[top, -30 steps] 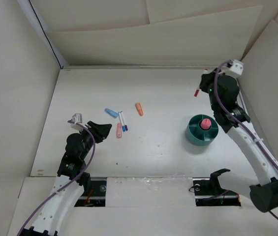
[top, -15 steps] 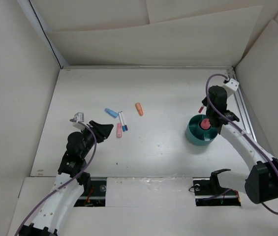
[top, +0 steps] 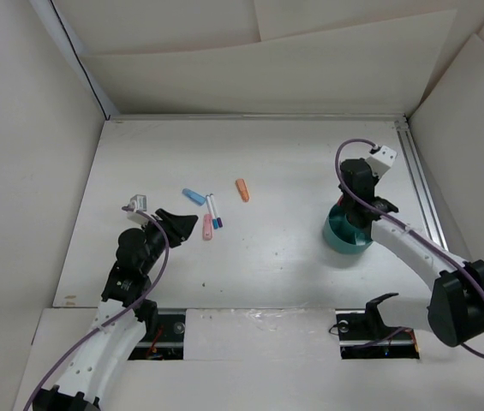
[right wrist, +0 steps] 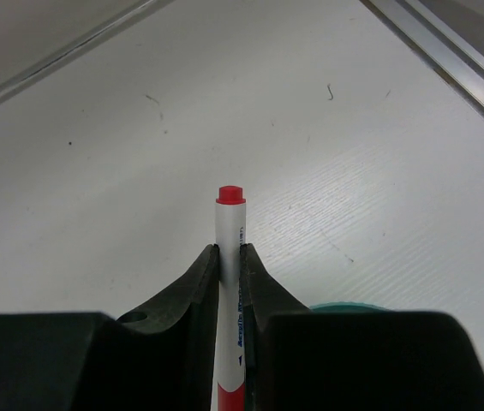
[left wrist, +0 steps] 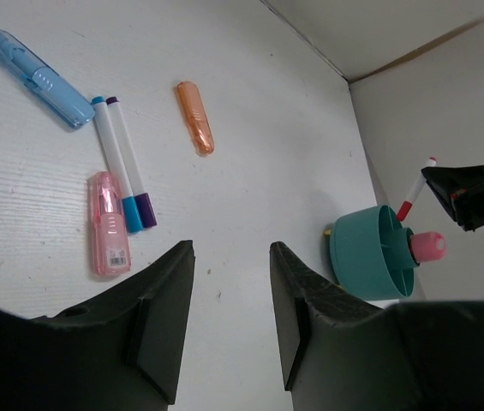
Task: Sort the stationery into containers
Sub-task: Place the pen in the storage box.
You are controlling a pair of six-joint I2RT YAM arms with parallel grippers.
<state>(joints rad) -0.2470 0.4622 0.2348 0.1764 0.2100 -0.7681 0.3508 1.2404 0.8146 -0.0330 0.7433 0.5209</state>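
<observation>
My right gripper [top: 355,204] is shut on a white pen with red ends [right wrist: 230,248] and holds it just over the round teal cup [top: 341,238]. The left wrist view shows that pen [left wrist: 416,190] standing tilted above the cup [left wrist: 366,253], with a pink piece [left wrist: 428,247] inside the cup. My left gripper [left wrist: 229,248] is open and empty, low over the table near a pink highlighter [left wrist: 109,224], two white pens [left wrist: 122,163], a light blue highlighter [left wrist: 36,75] and an orange highlighter [left wrist: 194,128]. They also show in the top view, around the pens [top: 213,211].
Cardboard walls close in the table on the left, back and right. A metal rail [top: 421,193] runs along the right edge, close behind the cup. A strip of the cup's rim [right wrist: 344,306] shows under my right fingers.
My right gripper has come down and toward the near left with the pen, from beside the back of the cup to right over it. The left arm has not moved.
</observation>
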